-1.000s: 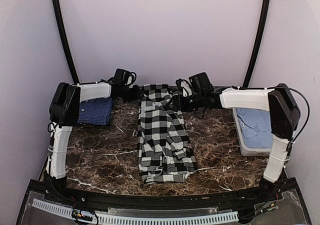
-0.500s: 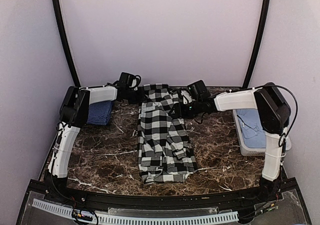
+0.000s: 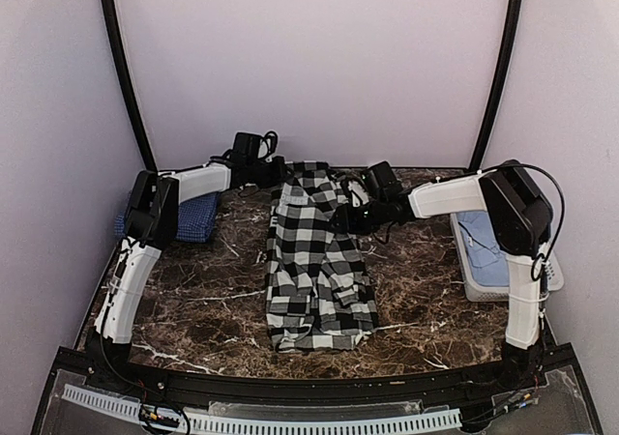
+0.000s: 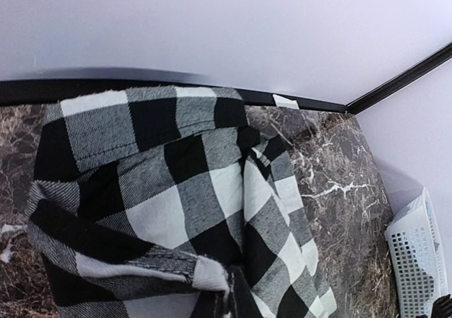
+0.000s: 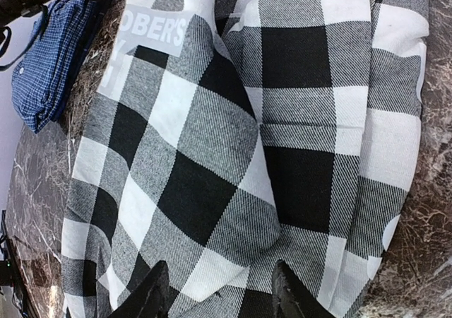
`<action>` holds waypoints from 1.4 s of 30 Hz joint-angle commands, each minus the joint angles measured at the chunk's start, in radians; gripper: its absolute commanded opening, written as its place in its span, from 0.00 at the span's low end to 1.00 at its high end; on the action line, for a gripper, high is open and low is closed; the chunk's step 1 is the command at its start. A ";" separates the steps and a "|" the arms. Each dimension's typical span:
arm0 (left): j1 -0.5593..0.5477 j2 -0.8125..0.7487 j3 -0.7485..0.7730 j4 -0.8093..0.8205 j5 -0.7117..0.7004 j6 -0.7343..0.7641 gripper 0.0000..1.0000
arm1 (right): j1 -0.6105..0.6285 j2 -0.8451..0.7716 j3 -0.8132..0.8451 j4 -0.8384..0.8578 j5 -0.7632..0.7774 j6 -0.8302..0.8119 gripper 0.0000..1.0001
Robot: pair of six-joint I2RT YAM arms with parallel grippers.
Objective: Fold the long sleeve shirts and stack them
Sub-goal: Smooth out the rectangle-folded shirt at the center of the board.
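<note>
**Both arms reach to the checked shirt's far end**

Pale walls [image 3: 309, 68] enclose a dark marble table [image 3: 193, 300]. The checked shirt [image 3: 314, 261] lies lengthwise mid-table, the folded blue shirt [image 3: 196, 217] far left. A white basket [image 3: 474, 285] at the right holds light blue cloth [image 3: 488, 246]. The left gripper [image 3: 274, 171] is clamped on the checked shirt's far edge; the right gripper [image 5: 219, 293] stands apart over its right side

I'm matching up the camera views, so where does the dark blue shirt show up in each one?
Top external: dark blue shirt at the far left of the table.
Left wrist: not in it.
Right wrist: upper left corner.
Shared landmark: the black-and-white checked shirt, seen in all three.
</note>
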 commanded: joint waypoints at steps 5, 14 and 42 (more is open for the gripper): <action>0.009 0.059 0.071 -0.085 -0.054 -0.009 0.16 | -0.009 0.044 0.054 0.048 0.011 0.014 0.43; 0.024 0.022 0.112 -0.118 -0.156 0.041 0.42 | -0.008 -0.026 0.019 0.022 0.046 -0.001 0.42; -0.029 -0.222 -0.239 -0.041 -0.047 0.009 0.14 | 0.014 0.286 0.414 0.122 -0.224 0.100 0.10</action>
